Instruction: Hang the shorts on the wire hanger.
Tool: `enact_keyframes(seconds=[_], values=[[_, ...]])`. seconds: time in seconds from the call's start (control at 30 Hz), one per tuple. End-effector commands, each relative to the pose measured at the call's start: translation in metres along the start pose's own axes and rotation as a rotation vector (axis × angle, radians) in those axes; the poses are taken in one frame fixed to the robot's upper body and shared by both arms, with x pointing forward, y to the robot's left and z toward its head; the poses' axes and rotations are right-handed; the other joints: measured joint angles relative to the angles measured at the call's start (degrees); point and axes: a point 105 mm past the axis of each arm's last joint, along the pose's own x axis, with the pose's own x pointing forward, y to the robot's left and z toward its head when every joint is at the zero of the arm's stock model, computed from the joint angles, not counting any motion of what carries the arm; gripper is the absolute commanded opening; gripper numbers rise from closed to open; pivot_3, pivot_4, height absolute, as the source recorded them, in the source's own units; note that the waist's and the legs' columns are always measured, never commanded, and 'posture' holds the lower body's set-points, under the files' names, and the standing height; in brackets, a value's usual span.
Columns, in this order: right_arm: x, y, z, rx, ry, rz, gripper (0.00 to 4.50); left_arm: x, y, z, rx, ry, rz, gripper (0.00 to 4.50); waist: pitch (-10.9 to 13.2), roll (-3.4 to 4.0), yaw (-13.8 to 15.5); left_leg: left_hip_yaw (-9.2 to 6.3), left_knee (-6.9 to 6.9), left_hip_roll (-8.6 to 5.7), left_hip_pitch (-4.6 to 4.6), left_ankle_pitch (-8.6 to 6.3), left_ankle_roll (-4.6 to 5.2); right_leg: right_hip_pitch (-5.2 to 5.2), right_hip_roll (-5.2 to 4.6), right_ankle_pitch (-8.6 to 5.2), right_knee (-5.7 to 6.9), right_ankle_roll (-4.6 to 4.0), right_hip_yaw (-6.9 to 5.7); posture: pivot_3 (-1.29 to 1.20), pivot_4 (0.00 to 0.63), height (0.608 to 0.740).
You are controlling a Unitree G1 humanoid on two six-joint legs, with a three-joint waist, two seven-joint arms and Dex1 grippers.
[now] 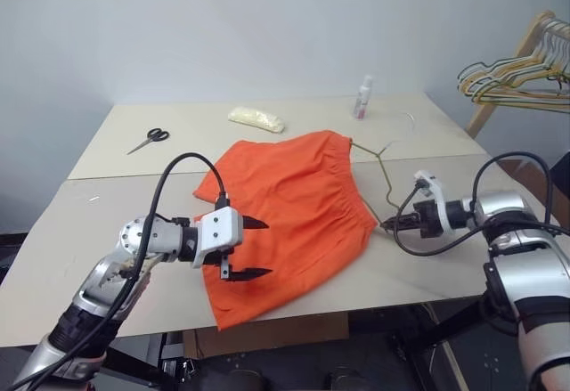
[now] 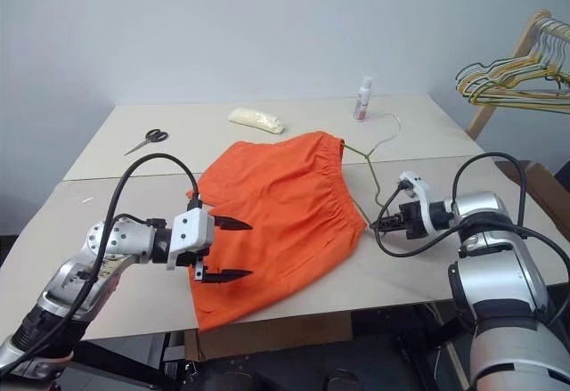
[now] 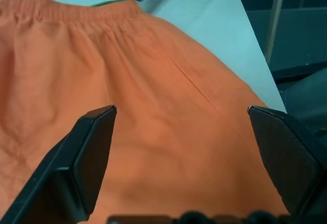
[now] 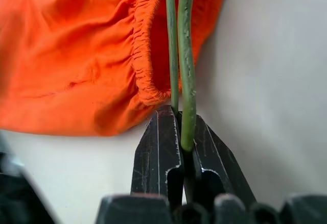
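Nearest, the left gripper (image 1: 247, 248) hovers with its fingers spread wide over the near leg of the orange shorts (image 1: 285, 208), which lie flat on the table (image 1: 107, 222). The right gripper (image 1: 389, 224) is clamped shut on a corner of the wire hanger (image 1: 378, 170), whose far part runs under the waistband; the move probably calls for the left to pin or lift the fabric while the right feeds the wire in gently. Farther back, a small bottle (image 1: 362, 97) stands upright, contents unreadable.

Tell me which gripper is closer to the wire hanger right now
Right. The right gripper is shut on the wire hanger at its corner beside the waistband. The left gripper hovers open over the shorts, on their far side from the hanger.
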Motion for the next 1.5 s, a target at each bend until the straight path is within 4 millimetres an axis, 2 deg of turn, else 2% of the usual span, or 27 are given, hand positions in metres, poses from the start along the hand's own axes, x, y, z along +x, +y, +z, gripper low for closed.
enact_keyframes(seconds=[0.03, 0.13, 0.23, 0.37, 0.5, 0.6, 0.73, 0.9, 1.1, 1.5], values=[[-0.012, -0.003, 0.024, -0.206, -0.044, -0.071, 0.0, -0.004, 0.014, 0.012, 0.08, -0.016, 0.036, 4.47, 0.0, 0.0, 0.0, 0.0, 0.0, 0.0, 0.0, 0.0, -0.01, 0.0, 0.0, 0.0, 0.0, 0.0, 0.0, 0.19, 0.0, 0.74], [-0.016, -0.005, 0.03, -0.337, -0.019, -0.121, 0.0, -0.007, 0.031, 0.02, 0.111, -0.036, 0.094, 4.47, 0.0, 0.03, 0.0, 0.0, 0.0, -0.01, 0.0, 0.01, -0.02, 0.01, -0.02, 0.0, 0.0, 0.0, 0.0, 0.18, 0.0, 0.74], [-0.02, -0.004, 0.039, -0.398, -0.014, -0.163, 0.0, -0.013, 0.057, 0.036, 0.144, -0.085, 0.187, 4.47, 0.0, 0.02, 0.0, -0.01, 0.01, -0.01, -0.01, 0.02, -0.02, 0.01, -0.02, 0.0, -0.01, 0.0, -0.01, 0.17, 0.0, 0.74], [-0.026, 0.007, 0.051, -0.546, -0.02, -0.181, 0.0, -0.031, 0.103, 0.069, 0.224, -0.162, 0.325, 4.47, 0.0, 0.02, -0.1, 0.0, 0.0, 0.0, -0.02, 0.03, -0.05, -0.02, 0.0, 0.0, -0.03, 0.0, -0.01, 0.16, 0.0, 0.74], [-0.027, 0.018, 0.06, -0.657, -0.016, -0.206, 0.0, -0.04, 0.136, 0.096, 0.299, -0.186, 0.367, 4.47, 0.0, 0.02, -0.2, 0.01, 0.01, -0.03, -0.03, 0.03, -0.05, 0.0, 0.01, 0.0, -0.03, 0.0, -0.01, 0.16, 0.0, 0.74], [-0.024, 0.032, 0.068, -0.724, -0.022, -0.2, 0.0, -0.042, 0.152, 0.109, 0.337, -0.189, 0.324, 4.47, 0.0, 0.02, -0.6, 0.05, 0.01, -0.13, -0.04, 0.03, -0.04, 0.01, 0.03, 0.01, -0.01, 0.01, 0.01, 0.15, 0.0, 0.74], [-0.019, 0.05, 0.076, -0.775, -0.029, -0.19, 0.0, -0.039, 0.16, 0.109, 0.391, -0.122, 0.227, 4.47, 0.0, 0.02, -1.5, 0.05, 0.01, -0.2, -0.08, 0.03, -0.03, 0.02, 0.06, 0.01, 0.02, 0.02, -0.04, 0.14, 0.0, 0.74], [-0.014, 0.065, 0.079, -0.795, 0.0, -0.192, 0.0, -0.036, 0.156, 0.103, 0.41, -0.053, 0.061, 4.47, 0.0, 0.0, -1.9, 0.08, 0.03, -0.2, -0.11, -0.01, 0.05, 0.05, 0.08, 0.01, 0.01, 0.03, -0.04, 0.13, 0.0, 0.74], [-0.011, 0.078, 0.08, -0.864, 0.021, -0.183, 0.0, -0.032, 0.165, 0.102, 0.396, 0.015, 0.026, 4.47, 0.0, -0.03, -1.9, 0.07, 0.12, -0.2, -0.18, -0.04, 0.12, 0.04, 0.08, 0.01, 0.01, 0.05, -0.06, 0.13, 0.0, 0.74], [-0.002, 0.098, 0.081, -0.952, 0.032, -0.14, 0.0, -0.028, 0.154, 0.083, 0.344, 0.116, -0.131, 4.47, 0.1, -0.03, -1.9, -0.01, 0.52, -0.2, -0.51, -0.13, 0.26, -0.05, 0.07, 0.07, 0.02, 0.18, -0.15, 0.14, 0.0, 0.74]])
